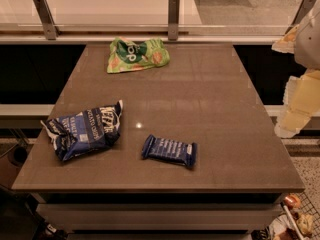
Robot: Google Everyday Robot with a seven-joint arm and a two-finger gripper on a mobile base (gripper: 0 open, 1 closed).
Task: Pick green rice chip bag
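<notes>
The green rice chip bag (136, 54) lies flat at the far edge of the brown table (210, 109), left of centre. It is light green with a dark green logo patch and white "pop" lettering. My gripper (294, 109) hangs at the right edge of the view, beside the table's right side, well to the right of and nearer than the bag. It holds nothing that I can see.
A blue-and-white chip bag (84, 130) lies at the near left of the table. A small dark blue bar wrapper (169, 150) lies near the front centre. A glass railing with metal posts (173, 16) runs behind the table.
</notes>
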